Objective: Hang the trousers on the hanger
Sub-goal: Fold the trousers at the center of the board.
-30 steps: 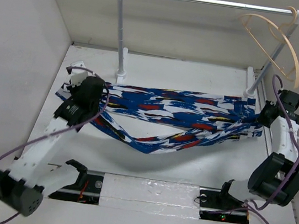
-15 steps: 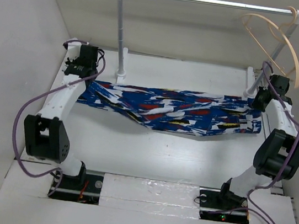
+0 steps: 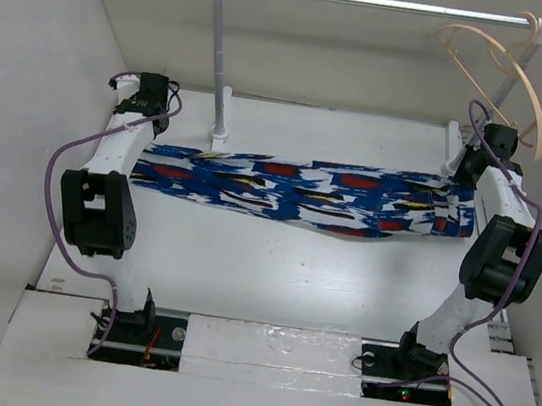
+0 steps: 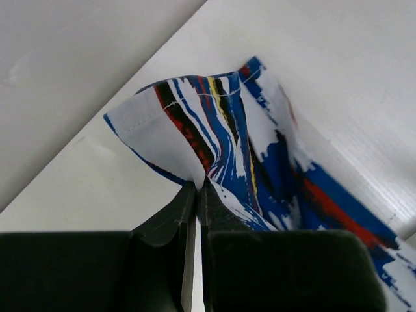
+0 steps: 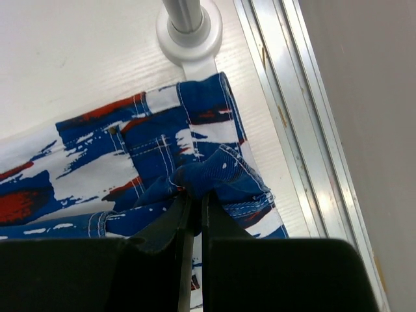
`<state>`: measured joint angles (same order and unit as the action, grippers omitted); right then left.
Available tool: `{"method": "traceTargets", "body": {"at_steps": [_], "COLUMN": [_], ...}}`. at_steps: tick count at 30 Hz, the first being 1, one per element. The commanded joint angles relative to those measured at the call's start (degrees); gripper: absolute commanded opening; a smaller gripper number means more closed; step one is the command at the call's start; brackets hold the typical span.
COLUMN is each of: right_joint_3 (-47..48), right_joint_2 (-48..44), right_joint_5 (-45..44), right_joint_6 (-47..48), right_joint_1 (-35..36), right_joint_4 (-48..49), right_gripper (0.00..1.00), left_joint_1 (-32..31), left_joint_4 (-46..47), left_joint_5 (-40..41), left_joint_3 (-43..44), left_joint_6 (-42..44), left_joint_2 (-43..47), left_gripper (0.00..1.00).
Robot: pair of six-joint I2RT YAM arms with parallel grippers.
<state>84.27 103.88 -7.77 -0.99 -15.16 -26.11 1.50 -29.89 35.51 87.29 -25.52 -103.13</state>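
Note:
The trousers, in a blue, white and red print, lie stretched out flat across the table from left to right. My left gripper is shut on the leg-hem end at the far left. My right gripper is shut on the waistband end at the far right, beside the rail's post base. The light-tan hanger hangs by its hook from the right end of the silver rail, above and behind my right gripper.
The silver rail on white posts spans the back of the table. A post base stands just beyond the waistband. A metal track runs along the right edge. White walls close in the left and back.
Both arms have moved back and slightly left, pulling the trousers from a sagging, folded drape into a flat, taut strip nearer the rail. Both grippers have stayed shut on the cloth.

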Motion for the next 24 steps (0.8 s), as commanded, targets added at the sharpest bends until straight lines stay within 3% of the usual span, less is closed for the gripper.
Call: {"method": "traceTargets", "body": {"at_steps": [1,7,12,15,21,24], "right_joint_3": [0.5,7.1,2.0,-0.8,7.7,9.5], "right_joint_2": [-0.4,5.0,1.0,1.4,7.4,9.9], "right_joint_5": [0.5,1.1,3.4,5.9,4.6,5.0], "right_joint_6": [2.2,3.1,2.8,2.3,3.5,3.5], "right_joint_1": [-1.6,-1.6,-4.2,-4.2,-4.2,-4.2], "right_joint_4": [9.2,5.5,9.0,13.3,7.8,7.3], "right_gripper": [0.00,0.00,0.00,0.00,0.00,0.00], "left_joint_1": [2.3,3.7,3.7,3.7,3.7,4.2], "left_joint_4": [-2.0,-9.4,-11.7,-11.0,-13.7,-19.6], "left_joint_5": [1.5,4.5,3.5,3.3,2.3,0.1], "left_joint_3": [-3.0,-0.6,-5.2,-5.1,10.5,27.9], "left_joint_6": [0.4,-0.1,1.5,2.3,2.7,3.8], "left_joint_2": [8.5,6.7,15.1,14.3,-2.9,-15.5], "left_gripper": [0.00,0.00,0.00,0.00,0.00,0.05]}}
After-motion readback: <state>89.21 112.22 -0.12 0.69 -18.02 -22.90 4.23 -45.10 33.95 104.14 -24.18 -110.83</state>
